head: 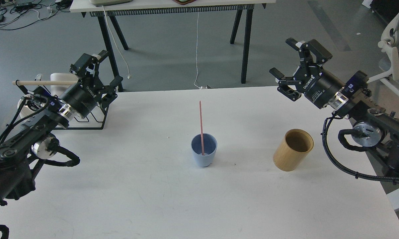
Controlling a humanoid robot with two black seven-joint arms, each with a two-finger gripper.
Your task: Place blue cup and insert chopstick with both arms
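Small light-blue tapered plastic cup (203,151) stands upright on the white counter (146,186), near the middle, mouth up. Thin pink-red chopstick (201,127) sits inside it: lower end on the cup floor, shaft rising close to vertical with a slight lean toward the cup's far-left rim, tip well above the rim. Long axis runs up-down in your view; top points away from you and up.

Both task things read as placed. Judgement: the insert step looks done, and what remains is clearing the arms.

Left gripper (98,71) hangs well apart from the cup, up and to its left, over the black wire rack (93,114) at the counter's far-left edge. Fingers spread, nothing between them. Right gripper (297,66) sits well apart too, up and to the cup's right, past the counter's far edge. Fingers spread wide, empty. Neither is clearly nearer; the cup lies roughly midway between them, toward you from both.

Tan wooden cylinder holder (293,150) stands to the cup's right, apart from it, nearer the right arm. Pale wooden rod (45,82) lies across the rack top behind the left arm.

If you re-approach, come from above along the stick's axis; a sideways pass could tip the light cup.
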